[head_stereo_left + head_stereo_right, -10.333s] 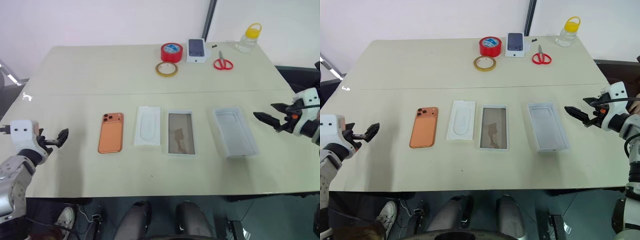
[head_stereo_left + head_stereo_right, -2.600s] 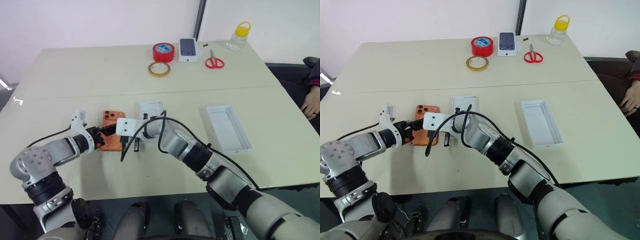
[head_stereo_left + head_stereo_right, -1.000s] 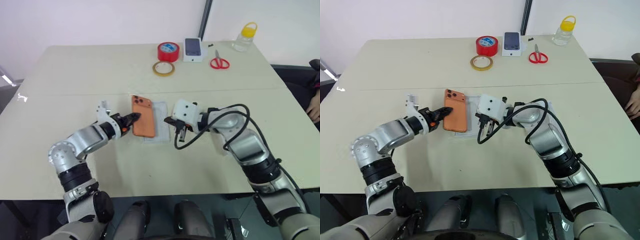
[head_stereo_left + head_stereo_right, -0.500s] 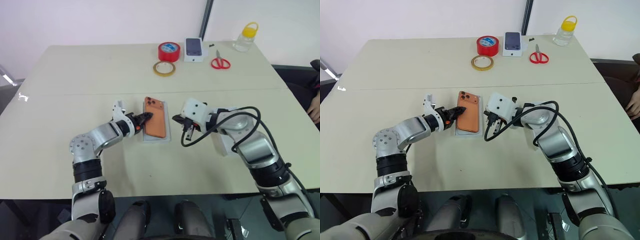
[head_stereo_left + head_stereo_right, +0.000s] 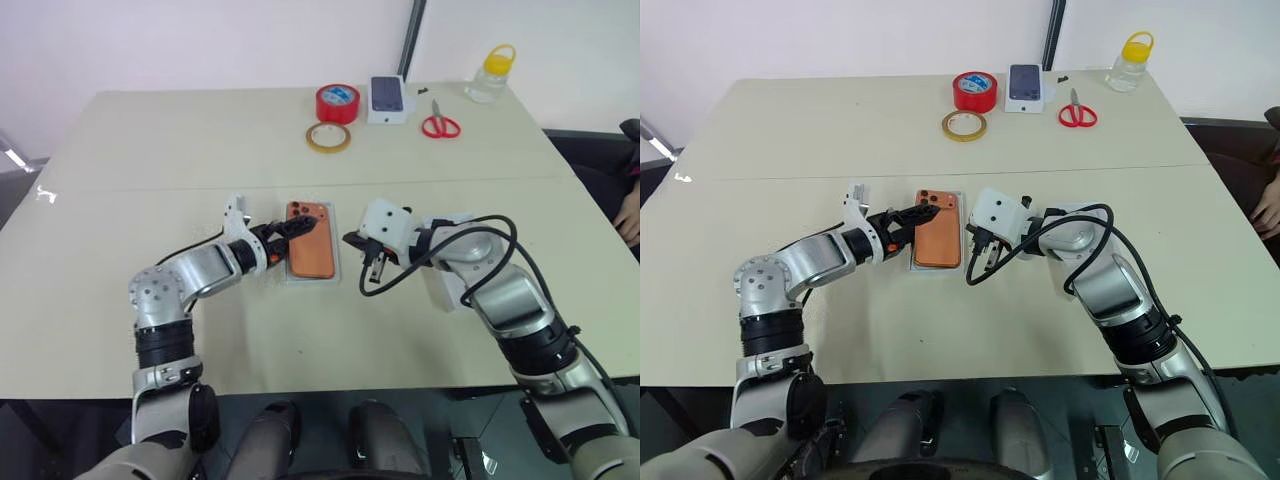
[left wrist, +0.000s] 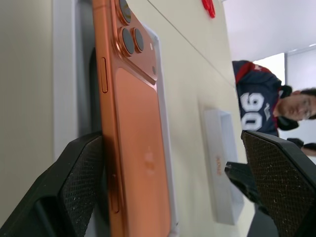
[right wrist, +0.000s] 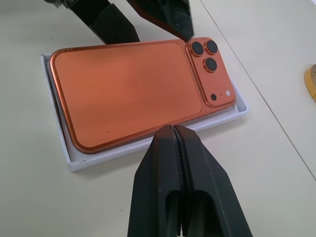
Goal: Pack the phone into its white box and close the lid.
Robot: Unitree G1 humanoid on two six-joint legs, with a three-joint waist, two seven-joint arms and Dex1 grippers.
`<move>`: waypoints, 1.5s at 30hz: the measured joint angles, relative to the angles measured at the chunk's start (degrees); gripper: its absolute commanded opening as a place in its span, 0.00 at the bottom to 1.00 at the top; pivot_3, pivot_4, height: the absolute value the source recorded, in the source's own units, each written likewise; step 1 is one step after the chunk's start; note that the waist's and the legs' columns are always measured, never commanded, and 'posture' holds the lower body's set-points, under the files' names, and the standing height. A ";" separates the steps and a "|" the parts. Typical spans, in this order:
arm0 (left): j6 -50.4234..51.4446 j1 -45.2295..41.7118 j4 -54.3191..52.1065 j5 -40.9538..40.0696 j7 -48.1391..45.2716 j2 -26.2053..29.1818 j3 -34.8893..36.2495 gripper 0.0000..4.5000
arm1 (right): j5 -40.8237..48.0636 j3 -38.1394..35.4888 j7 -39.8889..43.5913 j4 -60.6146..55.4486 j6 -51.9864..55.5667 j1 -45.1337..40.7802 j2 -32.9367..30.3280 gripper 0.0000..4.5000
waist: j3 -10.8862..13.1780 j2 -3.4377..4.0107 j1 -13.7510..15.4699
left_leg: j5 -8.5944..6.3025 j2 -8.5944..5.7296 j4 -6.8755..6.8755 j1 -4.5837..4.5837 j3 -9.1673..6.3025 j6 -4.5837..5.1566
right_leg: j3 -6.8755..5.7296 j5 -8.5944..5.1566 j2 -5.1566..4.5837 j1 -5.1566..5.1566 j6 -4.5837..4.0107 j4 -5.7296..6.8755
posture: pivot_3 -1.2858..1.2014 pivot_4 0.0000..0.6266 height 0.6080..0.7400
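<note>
- Resting back-up in the box now, the phone sits in the middle of the tabletop; a second ago it was tilted up off the tray in the left jaws' pinch.
- The left gripper has let go: its jaws, which were clamped on the phone's edge a second ago, now stand spread wide, one finger against the phone's long side and the other well off it.
- The phone's camera cluster points toward the far edge of the tabletop, and the wrist view shows the phone filling the tray almost wall to wall.
- The right gripper sits just beside the box on the opposite long side, jaws pressed together and holding nothing, tips close to the tray wall; whether they touch it cannot be told. It stands much as it did half a second ago.
- The lid lies on the tabletop beyond the right arm, apart from the box; much of it is hidden behind that arm in the head views.
- Along the far edge sit a red tape roll, a tan tape ring, a small box, red scissors and a bottle, all where they were before.
- A person in a numbered jersey sits past the tabletop's right end.
</note>
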 measured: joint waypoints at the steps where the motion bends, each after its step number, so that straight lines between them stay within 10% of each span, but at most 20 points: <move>1: 0.82 0.10 -1.30 0.00 -0.29 1.63 -0.66 0.99 | -0.11 0.01 -0.07 0.16 -0.19 0.00 0.00 0.00 | 0.00 0.00 -0.02 | 0.00 0.00 -0.01 0.00 0.00 0.00 | 0.00 0.00 0.00 -0.01 0.00 0.00 | 0.52 0.24 1.00; 10: 2.10 0.05 -6.80 2.87 -5.75 10.00 -4.98 0.99 | -0.72 0.56 -0.62 2.40 -1.11 -0.40 0.00 0.00 | 0.00 0.00 -0.05 | 0.00 0.00 -0.02 0.00 0.00 0.00 | 0.00 0.00 0.00 0.00 0.00 0.00 | 0.52 0.24 1.00; 21: -10.37 2.18 -7.88 30.12 -21.05 24.55 -18.43 0.02 | -4.90 3.38 -5.61 13.82 5.24 -6.53 4.24 0.00 | 0.01 0.04 0.06 | 0.00 -0.01 -0.12 0.00 0.01 0.00 | 0.03 0.00 -0.01 -0.03 -0.02 -0.09 | 0.52 0.24 1.00; 36: -15.60 -5.85 1.11 50.01 -34.51 16.52 -33.51 0.02 | -10.43 9.21 -8.77 23.75 4.37 -11.89 10.50 0.00 | 0.01 0.04 -0.30 | 0.01 -0.01 -0.10 -0.01 0.01 0.01 | 0.02 0.01 0.00 -0.07 -0.01 -0.02 | 0.52 0.24 1.00; 45: -12.81 -9.34 1.59 53.97 -40.39 10.38 -37.86 0.02 | -10.57 6.46 -5.03 12.56 8.35 -4.69 2.02 0.00 | 0.01 0.04 0.42 | -0.05 -0.13 0.01 -0.08 -0.01 0.11 | 0.01 0.02 -0.10 0.00 0.06 -0.10 | 0.52 0.24 1.00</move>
